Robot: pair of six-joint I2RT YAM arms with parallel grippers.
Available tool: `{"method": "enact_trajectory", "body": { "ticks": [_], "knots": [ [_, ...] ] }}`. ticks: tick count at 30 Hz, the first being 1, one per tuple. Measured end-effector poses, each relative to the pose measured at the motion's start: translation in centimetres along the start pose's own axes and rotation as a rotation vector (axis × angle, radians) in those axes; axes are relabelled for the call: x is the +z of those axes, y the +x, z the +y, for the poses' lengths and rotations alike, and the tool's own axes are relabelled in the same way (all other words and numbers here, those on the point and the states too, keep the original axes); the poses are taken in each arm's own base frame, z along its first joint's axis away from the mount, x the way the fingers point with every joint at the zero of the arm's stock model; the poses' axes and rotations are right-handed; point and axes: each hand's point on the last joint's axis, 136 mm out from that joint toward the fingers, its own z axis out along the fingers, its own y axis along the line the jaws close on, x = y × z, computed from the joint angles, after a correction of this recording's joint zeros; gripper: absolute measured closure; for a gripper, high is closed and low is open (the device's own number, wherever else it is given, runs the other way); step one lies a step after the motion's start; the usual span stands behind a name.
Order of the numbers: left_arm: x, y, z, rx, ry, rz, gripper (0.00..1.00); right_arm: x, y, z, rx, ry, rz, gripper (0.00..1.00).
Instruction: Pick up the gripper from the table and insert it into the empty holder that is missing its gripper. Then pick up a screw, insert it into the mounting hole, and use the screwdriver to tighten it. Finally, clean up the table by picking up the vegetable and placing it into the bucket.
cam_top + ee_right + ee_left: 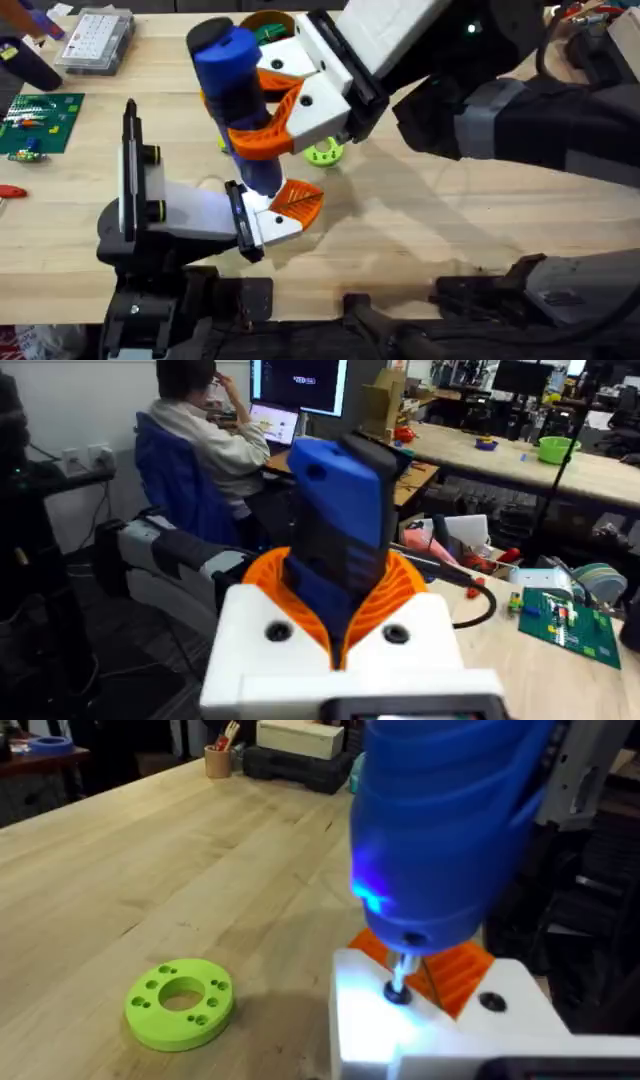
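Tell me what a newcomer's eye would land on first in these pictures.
The blue screwdriver stands upright near the table's middle, clamped in the right gripper between its orange-ribbed jaws. Its metal tip sits in a mounting hole on the white base of the gripper, its orange fin seated at the end of the holder. Just beyond lies a lime-green ring disc on the bare wood.

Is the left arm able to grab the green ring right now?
Not right now. The green ring lies bare on the table, but the screwdriver's tip rests on the left gripper.
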Motion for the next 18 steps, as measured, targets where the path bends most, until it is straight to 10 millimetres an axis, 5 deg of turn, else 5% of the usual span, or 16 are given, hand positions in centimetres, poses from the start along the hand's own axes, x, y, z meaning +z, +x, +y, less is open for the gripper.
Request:
{"method": "enact_trajectory", "body": {
  "ticks": [18],
  "knots": [
    [0.00, 0.00, 0.00, 0.000, 0.000, 0.000, 0.996, 0.00, 0.01, 0.00, -0.007, 0.000, 0.000, 0.985]
  ]
}}
